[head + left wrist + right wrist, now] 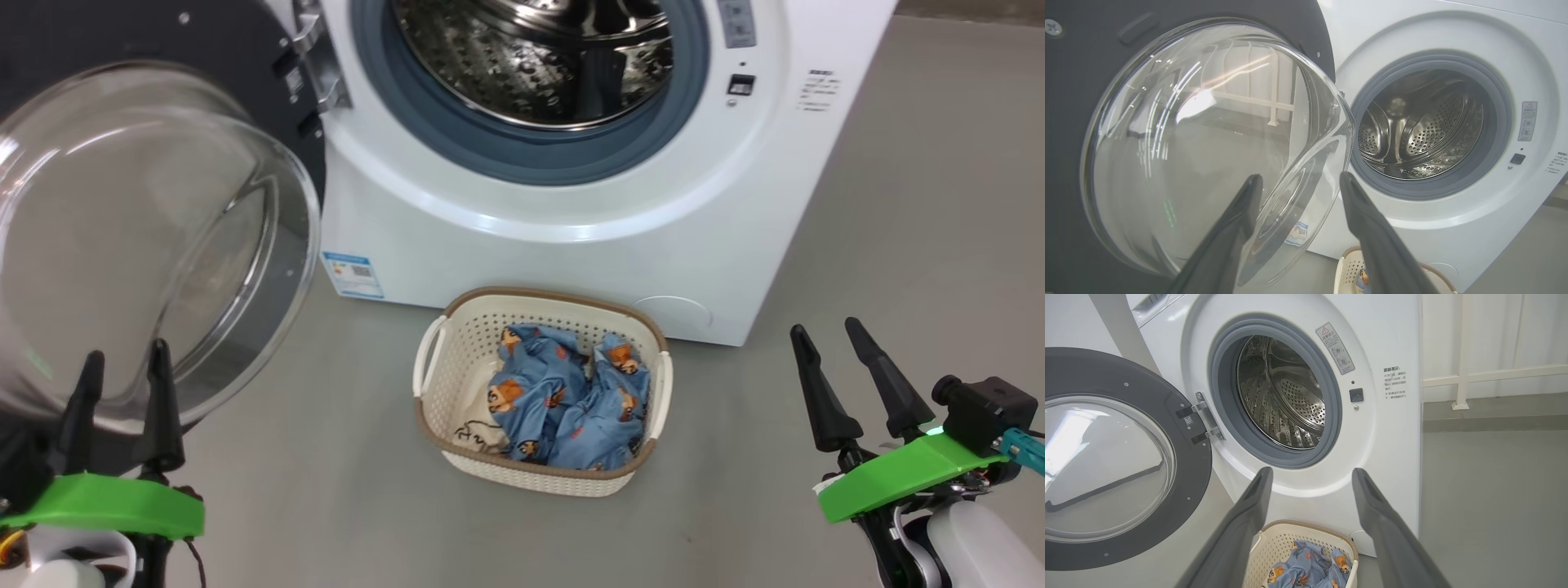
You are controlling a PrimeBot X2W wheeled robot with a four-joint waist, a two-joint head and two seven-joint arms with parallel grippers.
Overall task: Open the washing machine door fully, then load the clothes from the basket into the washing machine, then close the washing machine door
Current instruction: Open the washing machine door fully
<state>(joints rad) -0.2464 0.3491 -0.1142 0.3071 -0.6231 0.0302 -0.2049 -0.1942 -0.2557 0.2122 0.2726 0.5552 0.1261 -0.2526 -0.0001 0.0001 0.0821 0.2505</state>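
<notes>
White front-loading washing machine (571,245) stands on a grey floor (775,457), taking up the upper middle of the head view. Its large round black door (147,229), with a bulging clear glass window, is swung wide open on a metal hinge (318,65) at the machine's left side, and the glass bowl juts out in front of the left arm. A grey gasket (522,155) rings the mouth, and the perforated steel drum (539,57) shows inside. In the right wrist view a white railing (1461,375) runs along the wall beside the machine. A cream perforated basket (539,296) with a brown rim sits on the floor just in front of the machine, below the mouth and between the two arms. Inside it lie the clothes (563,392), crumpled light blue fabric with orange bears, and a cream piece (478,429) at the near-left corner. The left gripper (126,351) has its fingers spread and empty, with their tips overlapping the door glass; contact cannot be told. The right gripper (824,327) is likewise spread and empty, well apart from the basket. A small blue label (353,274) marks the machine's lower left corner.
</notes>
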